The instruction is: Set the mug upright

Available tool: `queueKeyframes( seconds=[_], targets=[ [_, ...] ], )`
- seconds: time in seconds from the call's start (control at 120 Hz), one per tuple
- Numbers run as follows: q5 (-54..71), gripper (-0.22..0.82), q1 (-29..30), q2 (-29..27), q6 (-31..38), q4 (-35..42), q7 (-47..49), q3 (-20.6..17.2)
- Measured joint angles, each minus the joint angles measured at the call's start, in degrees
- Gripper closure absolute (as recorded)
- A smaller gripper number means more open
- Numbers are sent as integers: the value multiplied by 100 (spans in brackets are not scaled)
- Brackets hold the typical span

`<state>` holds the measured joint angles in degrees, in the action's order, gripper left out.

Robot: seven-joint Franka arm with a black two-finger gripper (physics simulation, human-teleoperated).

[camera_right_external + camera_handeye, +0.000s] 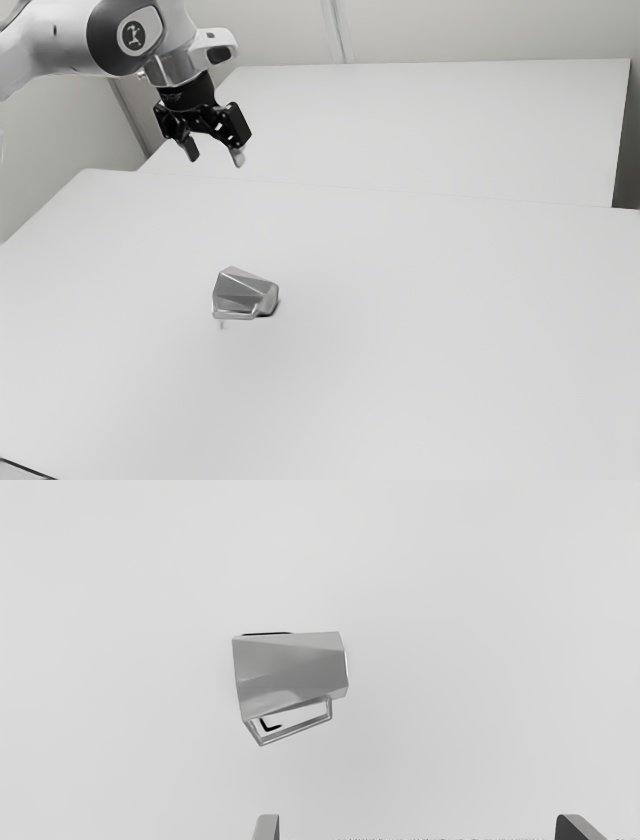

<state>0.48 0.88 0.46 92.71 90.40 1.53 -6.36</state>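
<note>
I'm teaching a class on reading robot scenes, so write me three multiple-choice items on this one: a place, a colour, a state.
1. Where is the mug?
A) In a sink
B) On the table
C) On a shelf

2. What colour is it?
A) Red
B) Blue
C) Grey

3. How does it lie?
A) On its side
B) Upright
C) Upside down

Key:
1 B: the tabletop surrounds it in both views.
2 C: body and handle are both grey.
3 A: its side wall faces up into the wrist view.
</note>
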Motion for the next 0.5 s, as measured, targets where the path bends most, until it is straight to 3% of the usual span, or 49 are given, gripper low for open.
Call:
queueKeyframes(
  seconds=[0.275, 0.5],
  targets=[
    [0, 0, -86, -247, 38, 237, 30, 43],
    [-301, 0, -43, -504, 398, 940, -6, 311]
  ],
)
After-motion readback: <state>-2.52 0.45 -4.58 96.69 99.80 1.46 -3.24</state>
